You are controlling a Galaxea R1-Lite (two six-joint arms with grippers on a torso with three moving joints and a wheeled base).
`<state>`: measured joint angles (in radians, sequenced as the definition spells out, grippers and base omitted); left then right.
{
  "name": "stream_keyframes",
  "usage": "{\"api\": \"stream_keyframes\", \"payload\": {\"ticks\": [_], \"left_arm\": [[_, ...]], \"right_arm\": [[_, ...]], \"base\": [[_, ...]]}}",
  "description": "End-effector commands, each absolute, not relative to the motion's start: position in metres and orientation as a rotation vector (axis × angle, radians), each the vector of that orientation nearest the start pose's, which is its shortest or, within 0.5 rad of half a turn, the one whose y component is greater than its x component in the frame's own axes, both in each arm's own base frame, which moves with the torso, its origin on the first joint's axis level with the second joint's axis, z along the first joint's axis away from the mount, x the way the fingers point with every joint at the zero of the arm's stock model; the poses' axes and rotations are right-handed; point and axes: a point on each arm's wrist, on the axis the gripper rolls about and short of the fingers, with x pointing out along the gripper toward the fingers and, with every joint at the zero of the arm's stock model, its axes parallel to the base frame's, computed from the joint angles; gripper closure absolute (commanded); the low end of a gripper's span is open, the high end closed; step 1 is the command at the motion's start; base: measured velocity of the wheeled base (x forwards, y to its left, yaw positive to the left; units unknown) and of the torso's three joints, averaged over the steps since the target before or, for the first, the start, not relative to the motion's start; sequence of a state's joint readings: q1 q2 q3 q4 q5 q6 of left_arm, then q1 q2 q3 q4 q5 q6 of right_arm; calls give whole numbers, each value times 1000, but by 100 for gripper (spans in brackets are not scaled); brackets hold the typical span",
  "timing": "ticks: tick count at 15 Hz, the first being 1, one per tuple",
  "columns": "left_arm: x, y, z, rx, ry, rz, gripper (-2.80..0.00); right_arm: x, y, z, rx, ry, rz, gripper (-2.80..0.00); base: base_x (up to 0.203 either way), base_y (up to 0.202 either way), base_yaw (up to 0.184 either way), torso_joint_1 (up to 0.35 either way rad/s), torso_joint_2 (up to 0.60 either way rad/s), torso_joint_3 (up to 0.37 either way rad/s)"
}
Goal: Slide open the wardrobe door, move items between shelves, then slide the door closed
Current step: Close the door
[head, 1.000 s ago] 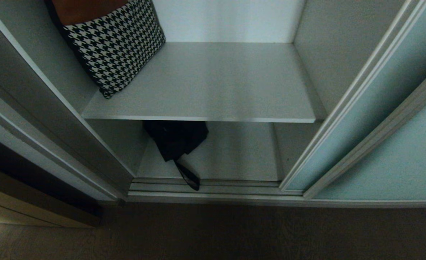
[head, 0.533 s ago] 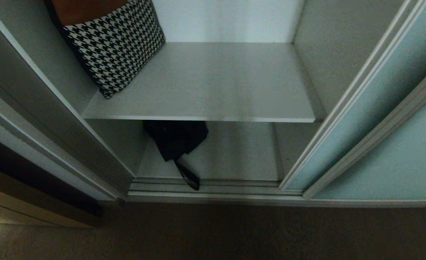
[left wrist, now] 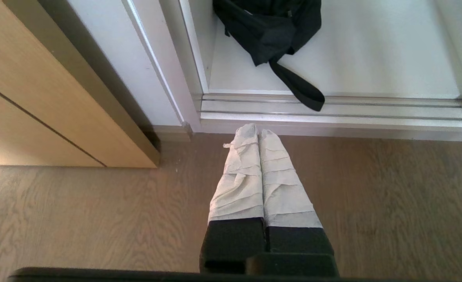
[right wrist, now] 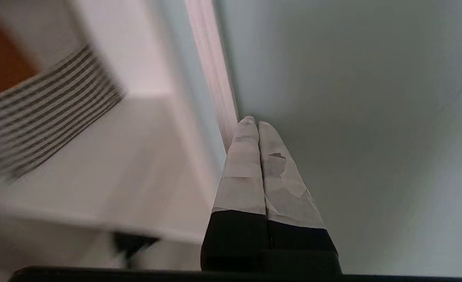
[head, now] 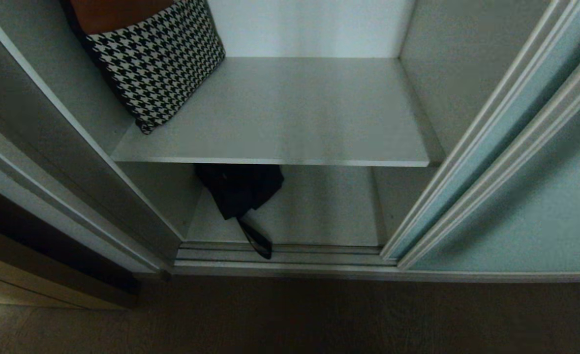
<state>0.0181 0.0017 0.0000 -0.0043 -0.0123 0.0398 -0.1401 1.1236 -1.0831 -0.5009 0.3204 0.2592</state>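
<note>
The sliding wardrobe door (head: 531,196), frosted pale blue-green glass in a slim silver frame, stands at the right of the open wardrobe and leaves the shelves bare to view. The upper shelf (head: 290,118) carries a black-and-white houndstooth cushion (head: 159,59) leaning in its left rear corner. Beneath it the bottom shelf (head: 319,211) holds a black bag (head: 238,189), bunched toward the left, its strap (head: 258,241) trailing forward over the silver floor track (head: 280,253).

The right gripper (right wrist: 253,122) is clenched with nothing between its taped fingers; its tip lies right at the door's frame edge (right wrist: 213,78), the frosted glass filling the view beside it, though actual contact cannot be told.

The left gripper (left wrist: 254,131) is likewise clenched and empty, hanging low over the wood-grain floor (left wrist: 97,219), just in front of the track, with the bag's strap end (left wrist: 309,100) near and slightly ahead of its tips.
</note>
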Motion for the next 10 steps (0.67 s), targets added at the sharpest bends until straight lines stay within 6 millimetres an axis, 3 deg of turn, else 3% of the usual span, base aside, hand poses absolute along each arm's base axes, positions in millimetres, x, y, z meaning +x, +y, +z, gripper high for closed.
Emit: {"api": "stream_keyframes", "payload": {"ticks": [1, 5, 8, 10], "left_arm": [[-23, -1, 76, 40, -1, 7, 0], [-23, -1, 76, 40, -1, 6, 0], [-23, -1, 76, 40, -1, 6, 0], [-23, -1, 76, 40, -1, 6, 0]], "right_arm": [[136, -2, 384, 166, -411, 300, 0], [141, 24, 383, 176, -381, 473, 0], [148, 56, 377, 168, -342, 651, 0], [146, 70, 373, 174, -330, 674, 0]], "base": [[0, 0, 0, 0, 0, 0], [0, 0, 0, 0, 0, 0], [0, 0, 0, 0, 0, 0], [0, 0, 0, 0, 0, 0]]}}
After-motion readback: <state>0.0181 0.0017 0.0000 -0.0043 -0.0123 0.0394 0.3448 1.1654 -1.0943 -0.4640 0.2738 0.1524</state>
